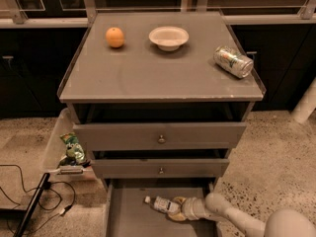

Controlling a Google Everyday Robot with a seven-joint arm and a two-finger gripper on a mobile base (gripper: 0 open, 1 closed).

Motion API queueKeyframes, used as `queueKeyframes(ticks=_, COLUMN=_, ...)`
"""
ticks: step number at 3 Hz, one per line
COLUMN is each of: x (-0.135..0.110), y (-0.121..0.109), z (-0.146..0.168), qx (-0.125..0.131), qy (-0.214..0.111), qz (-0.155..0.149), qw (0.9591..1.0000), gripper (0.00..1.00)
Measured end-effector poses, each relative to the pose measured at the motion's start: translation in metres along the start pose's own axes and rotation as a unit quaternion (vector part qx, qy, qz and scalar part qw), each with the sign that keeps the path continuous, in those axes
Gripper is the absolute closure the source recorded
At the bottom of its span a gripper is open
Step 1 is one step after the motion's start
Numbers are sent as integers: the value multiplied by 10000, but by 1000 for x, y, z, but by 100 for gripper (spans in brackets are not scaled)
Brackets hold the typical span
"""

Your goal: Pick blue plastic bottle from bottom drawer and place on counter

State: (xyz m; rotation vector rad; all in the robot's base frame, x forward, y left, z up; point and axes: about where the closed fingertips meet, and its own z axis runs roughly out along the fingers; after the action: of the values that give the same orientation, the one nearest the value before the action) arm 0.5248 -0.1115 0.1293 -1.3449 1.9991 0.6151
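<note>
- 1 blue plastic bottle [160, 204]: lies on its side on the floor of the bottom drawer [131, 216], white cap pointing left, towards the right half of the tray. It is the only loose thing in that drawer.
- 1 gripper [176, 208]: low in the bottom drawer, at the bottle's base end, right up against it. Cannot tell if it is clamped on the bottle or only set around it.
- 1 arm [232, 215]: pale, comes in from the lower right corner, reaching left into the drawer.
- 3 drawers in all. The bottom one is pulled out. The top drawer [207, 135] and middle drawer [202, 168] each stand out a little.
- 2 knobs, one per upper drawer: upper knob [161, 139], lower knob [161, 170].
- 1 counter [158, 80] carrying 3 things, all well apart from each other:
  - 1 orange [114, 37], back left.
  - 1 white bowl [169, 37], back centre, upright.
  - 1 can [233, 61], on its side near the right edge.
- 1 clear bin [52, 149] just beside the cabinet's left side, with 1 green bag [73, 149] in it.
- Dark cables [19, 191] on the speckled floor at left; count unclear.
</note>
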Motion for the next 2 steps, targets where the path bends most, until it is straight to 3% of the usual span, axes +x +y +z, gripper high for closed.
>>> queueKeyframes(ticks=1, x=-3, y=5, z=-8, qx=-36, qy=-1, qz=69, qw=10000, gripper=100)
queueKeyframes(ticks=2, x=-21, y=8, z=-38, qx=-30, qy=1, qz=168, qw=9999, gripper=100)
